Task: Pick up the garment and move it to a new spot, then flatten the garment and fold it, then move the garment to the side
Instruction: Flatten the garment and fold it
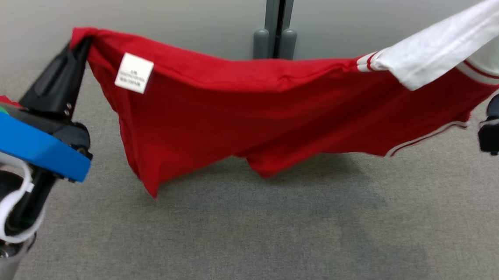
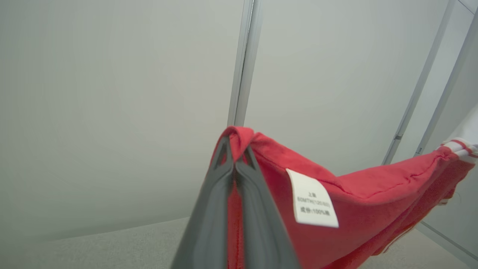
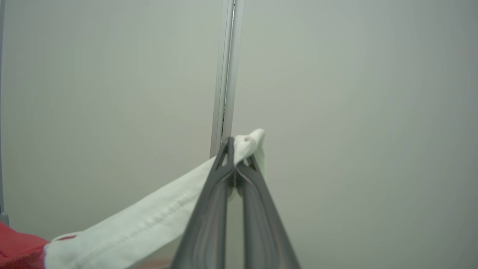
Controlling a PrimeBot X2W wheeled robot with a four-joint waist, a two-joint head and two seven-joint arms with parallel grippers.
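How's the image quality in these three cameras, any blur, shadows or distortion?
Head view: even light, the garment casts a faint shadow on the carpet, edges slightly blurred. Left wrist view: label legible but soft, wall posts at right lean from the wide lens. Right wrist view: flat light, no glare, white sleeve slightly soft.

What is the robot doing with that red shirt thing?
It's holding a red garment up in the air, stretched between its two arms. The left fingers are pinched shut on a red corner near the white label. The right fingers are pinched shut on the garment's white sleeve. The middle sags over the grey carpet. It isn't laid flat or folded yet.
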